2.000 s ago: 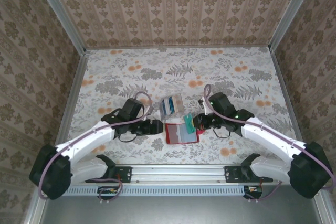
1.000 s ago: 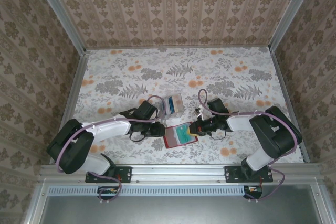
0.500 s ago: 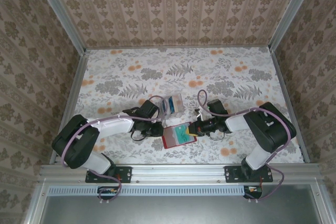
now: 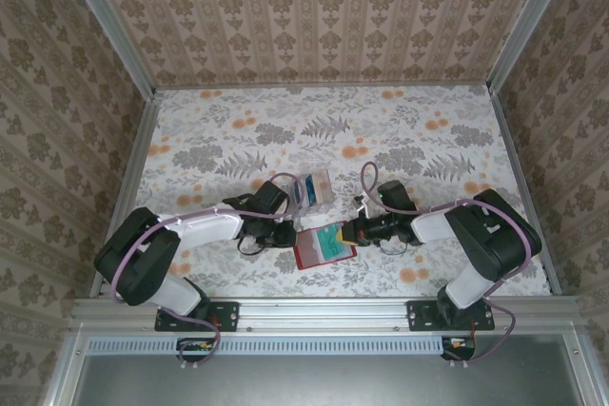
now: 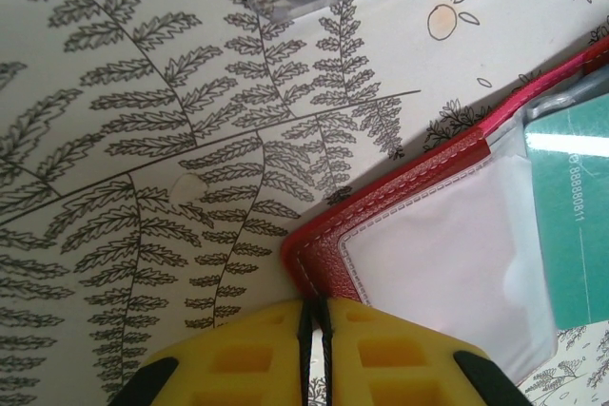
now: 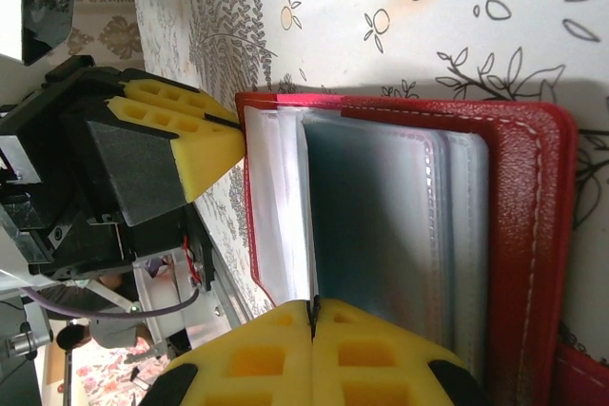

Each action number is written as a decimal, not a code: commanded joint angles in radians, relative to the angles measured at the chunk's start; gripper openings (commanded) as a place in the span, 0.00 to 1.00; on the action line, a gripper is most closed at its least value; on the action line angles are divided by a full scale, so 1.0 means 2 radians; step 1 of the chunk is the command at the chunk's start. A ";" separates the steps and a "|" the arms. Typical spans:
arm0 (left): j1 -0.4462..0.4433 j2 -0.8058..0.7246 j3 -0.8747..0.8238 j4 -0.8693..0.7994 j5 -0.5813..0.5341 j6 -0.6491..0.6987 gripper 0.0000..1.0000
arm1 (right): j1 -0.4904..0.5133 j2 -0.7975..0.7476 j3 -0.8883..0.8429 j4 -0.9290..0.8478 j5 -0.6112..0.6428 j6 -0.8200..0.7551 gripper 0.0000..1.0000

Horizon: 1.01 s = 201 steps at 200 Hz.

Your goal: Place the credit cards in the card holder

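Red card holder (image 4: 308,258) lying open, light, floppy; left fingers (image 5: 247,358) pinching cover corner, right fingers (image 6: 247,363) clamping slippery teal card; stitched edge offering firmest hold

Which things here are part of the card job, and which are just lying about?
Part of the job: red wallet, open; teal card held over it; cards in the clear box; left gripper pinching the wallet's corner; right gripper, shut on the teal card.
Just there: flowered table cover; patterned walls; front metal rail.
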 commanded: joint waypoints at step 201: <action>0.001 0.003 -0.001 -0.021 -0.016 -0.007 0.14 | 0.013 0.048 0.004 0.027 -0.025 -0.013 0.00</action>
